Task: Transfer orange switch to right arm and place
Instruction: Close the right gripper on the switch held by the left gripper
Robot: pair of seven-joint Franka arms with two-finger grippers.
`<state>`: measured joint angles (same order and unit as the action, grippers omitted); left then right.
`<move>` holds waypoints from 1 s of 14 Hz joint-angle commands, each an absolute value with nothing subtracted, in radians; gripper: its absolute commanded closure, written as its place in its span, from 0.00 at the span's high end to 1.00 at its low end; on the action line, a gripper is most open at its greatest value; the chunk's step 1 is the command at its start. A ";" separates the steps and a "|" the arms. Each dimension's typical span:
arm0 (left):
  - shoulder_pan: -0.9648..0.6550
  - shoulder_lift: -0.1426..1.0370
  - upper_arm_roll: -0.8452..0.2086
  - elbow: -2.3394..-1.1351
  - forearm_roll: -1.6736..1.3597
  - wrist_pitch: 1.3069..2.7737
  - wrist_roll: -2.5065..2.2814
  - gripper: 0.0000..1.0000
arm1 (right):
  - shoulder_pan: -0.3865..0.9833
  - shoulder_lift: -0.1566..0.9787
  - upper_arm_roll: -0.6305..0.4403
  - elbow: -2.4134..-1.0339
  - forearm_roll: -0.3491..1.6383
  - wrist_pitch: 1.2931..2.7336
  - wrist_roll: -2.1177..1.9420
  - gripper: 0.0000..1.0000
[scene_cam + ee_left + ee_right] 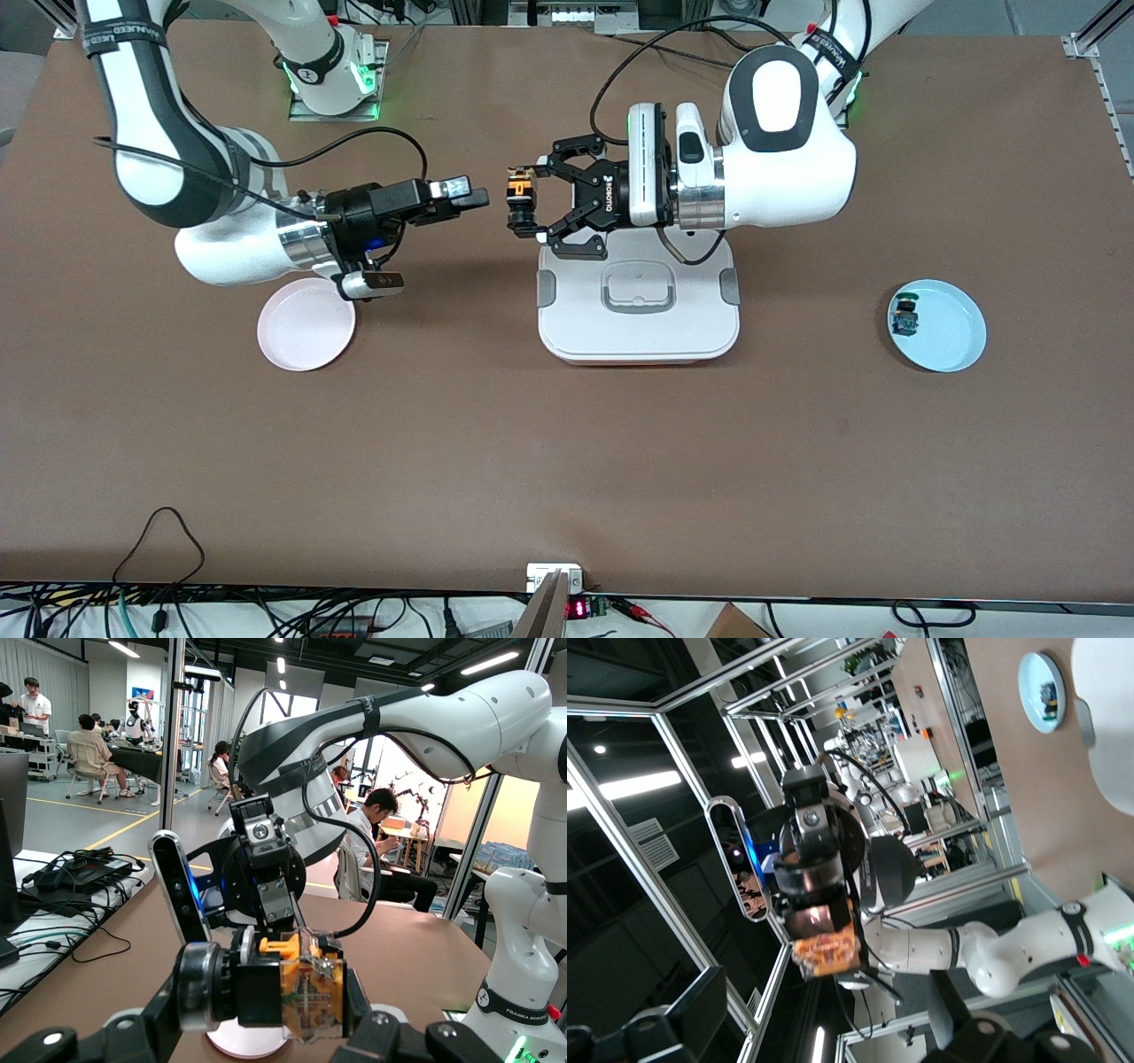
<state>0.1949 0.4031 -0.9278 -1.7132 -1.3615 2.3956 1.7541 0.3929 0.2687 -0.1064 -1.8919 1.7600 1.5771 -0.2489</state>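
The orange switch (518,204) is held in the air by my left gripper (523,202), the broad black claw, which is shut on it just off the white box's edge toward the right arm's end. In the left wrist view the switch (301,988) sits between the claw's pads, orange and tan body showing. My right gripper (476,197), narrow and black, points at the switch from a short gap away and touches nothing. In the right wrist view its fingers stand wide apart around empty air (819,1041), with the switch (827,955) straight ahead.
A white lidded box (638,341) lies mid-table under the left wrist. A pink plate (306,341) lies below the right arm's wrist. A light blue plate (952,341) at the left arm's end holds a green-capped switch (904,316).
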 commanded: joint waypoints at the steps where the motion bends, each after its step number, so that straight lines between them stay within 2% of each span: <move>1: 0.196 0.402 -0.936 -1.713 -1.404 2.402 1.787 0.08 | 0.428 0.275 -0.114 -1.884 1.824 1.634 -0.355 1.00; 14: 0.196 0.402 -0.936 -1.715 -1.404 2.401 1.787 0.08 | 0.479 0.284 -0.114 -1.858 1.847 1.664 -0.476 0.98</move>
<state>0.1949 0.4031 -0.9279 -1.7132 -1.3622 2.3956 1.7541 0.4687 0.2806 -0.1063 -1.8587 1.8342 1.6646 -0.4583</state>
